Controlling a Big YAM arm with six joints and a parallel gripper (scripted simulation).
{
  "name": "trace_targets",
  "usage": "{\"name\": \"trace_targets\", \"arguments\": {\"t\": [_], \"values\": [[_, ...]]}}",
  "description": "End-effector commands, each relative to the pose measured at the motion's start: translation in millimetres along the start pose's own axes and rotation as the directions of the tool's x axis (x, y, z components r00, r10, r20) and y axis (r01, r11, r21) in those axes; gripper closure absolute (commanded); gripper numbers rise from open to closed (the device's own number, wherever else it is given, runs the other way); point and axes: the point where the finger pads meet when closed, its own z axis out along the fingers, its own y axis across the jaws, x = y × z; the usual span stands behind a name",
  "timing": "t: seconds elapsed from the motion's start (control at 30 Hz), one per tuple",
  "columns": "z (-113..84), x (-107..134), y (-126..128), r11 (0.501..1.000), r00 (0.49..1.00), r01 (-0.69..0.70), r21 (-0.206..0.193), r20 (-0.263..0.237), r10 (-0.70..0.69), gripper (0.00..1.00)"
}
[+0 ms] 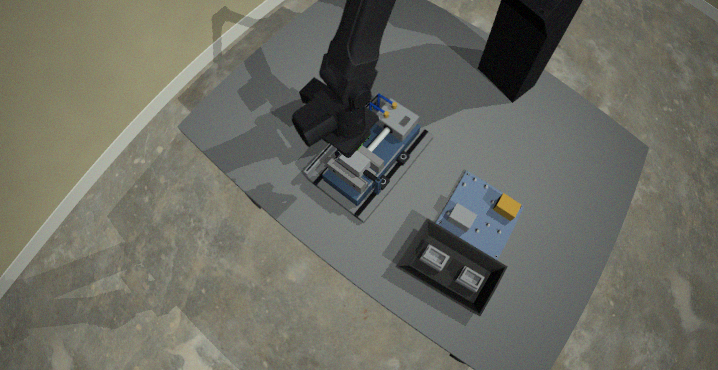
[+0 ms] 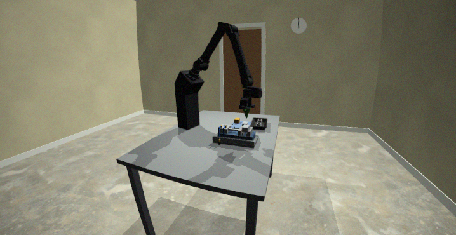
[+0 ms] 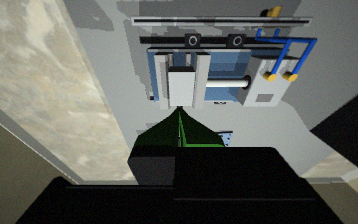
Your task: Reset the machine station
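Pincer [image 1: 362,139] [image 2: 246,116] [image 3: 179,112], clenched on nothing, hangs over the blue-based gray vise [image 1: 386,151] [image 2: 235,133] [image 3: 225,90]. From the top, the plain gray aluminum block [image 1: 354,161] [image 2: 246,127] [image 3: 182,89] lies between the vise's jaws, presumably for machining; beyond the vise, gray and yellow blanks sit on the pinned blue plate [image 1: 482,237], two pocketed parts in the black tray [image 1: 454,299] [image 2: 260,127]. Exterior: the pincer is above the vise, apart. Wrist: closed fingertips may serve to push the block home; whether it seats fully, I cannot tell.

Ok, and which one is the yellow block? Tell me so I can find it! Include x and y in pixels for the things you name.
Find the big gray table [image 1: 567,166] [image 2: 191,150]. On it lies a light-blue plate [image 1: 464,187] with short pins, right beside the black tray [image 1: 489,300]. The yellow block [image 1: 508,206] [image 2: 237,120] sits on that plate; the other block there is gray.
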Motion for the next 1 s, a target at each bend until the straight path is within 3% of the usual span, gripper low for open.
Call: {"name": "trace_targets", "arguments": {"t": [0.0, 0.17, 0.97], "values": [[-14.9, 2.4, -1.1, 0.999, 1.000, 0.007, -0.039, 0.004, -0.007, 1.00], [-14.5, -2.4, -29.7, 0.999, 1.000, 0.001, -0.039, 0.009, 0.000, 1.00], [-16.5, -8.7, -22.9, 0.999, 1.000, -0.007, -0.045, 0.016, 0.007, 1.00]]}}
